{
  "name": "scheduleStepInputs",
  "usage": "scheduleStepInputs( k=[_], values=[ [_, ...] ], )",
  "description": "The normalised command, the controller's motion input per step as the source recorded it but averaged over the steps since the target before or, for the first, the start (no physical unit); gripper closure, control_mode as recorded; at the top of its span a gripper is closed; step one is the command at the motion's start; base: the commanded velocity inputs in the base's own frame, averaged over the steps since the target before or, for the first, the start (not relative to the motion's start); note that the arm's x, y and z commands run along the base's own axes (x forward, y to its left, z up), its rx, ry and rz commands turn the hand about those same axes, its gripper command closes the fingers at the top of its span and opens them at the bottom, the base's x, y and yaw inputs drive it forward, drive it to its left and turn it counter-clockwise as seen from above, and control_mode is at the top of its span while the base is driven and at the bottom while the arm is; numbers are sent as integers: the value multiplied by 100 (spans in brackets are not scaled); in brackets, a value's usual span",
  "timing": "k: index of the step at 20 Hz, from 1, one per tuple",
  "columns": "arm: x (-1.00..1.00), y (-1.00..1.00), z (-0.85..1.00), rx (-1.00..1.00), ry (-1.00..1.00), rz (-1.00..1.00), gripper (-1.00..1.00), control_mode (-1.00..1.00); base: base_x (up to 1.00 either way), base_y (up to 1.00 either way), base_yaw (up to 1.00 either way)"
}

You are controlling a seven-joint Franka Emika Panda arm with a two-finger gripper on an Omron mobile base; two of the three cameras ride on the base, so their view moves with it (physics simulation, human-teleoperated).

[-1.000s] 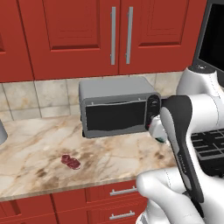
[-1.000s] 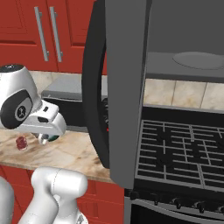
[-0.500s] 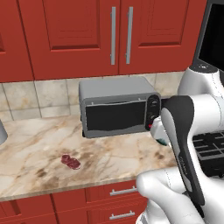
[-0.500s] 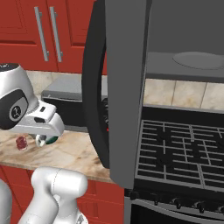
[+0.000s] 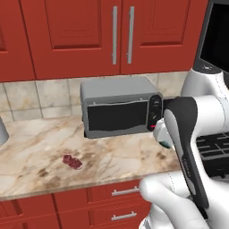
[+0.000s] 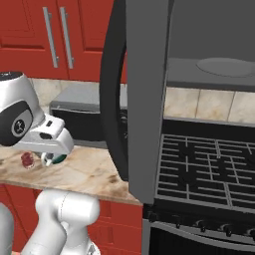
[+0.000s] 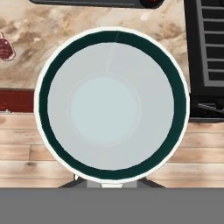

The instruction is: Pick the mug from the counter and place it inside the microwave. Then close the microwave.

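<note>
Hanging under the gripper, the mug is off the counter, held in narrow jaws that pinch its handle; the hand view looks straight down into its pale bowl, ringed by a dark teal band and a white lip, so its long axis runs along the gripper's own line and it stays upright. In the right base view only a bit of its teal lower part peeks out below the white hand, above the counter's front edge. In the left base view the mug is a sliver beside the forearm, just in front of the toaster oven's knob end. Below the mug, in the hand view, lie the counter edge, a strip of red drawer front and wooden floor, with the stove off to one side. The coming move turns on this: the microwave sits higher than the hand and to its right, above the stove, and its door stands swung wide, edge-on between the hand and the cavity. My judgement is that the mug must rise and pass round the door's free edge before going in, keeping level so it does not tip. A small red item lies on the counter to the left, well apart.
</note>
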Motion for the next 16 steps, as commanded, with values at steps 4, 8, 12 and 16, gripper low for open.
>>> scheduleStepInputs(
  k=[4, 8, 12, 16],
  values=[
    [0, 0, 0, 0, 0, 0, 100, 100, -76, 17, 0],
    [0, 0, 0, 0, 0, 0, 100, 100, -74, 24, -8],
    [0, 0, 0, 0, 0, 0, 100, 100, -99, 9, -36],
    [0, 0, 0, 0, 0, 0, 100, 100, -96, -2, -56]
  ],
)
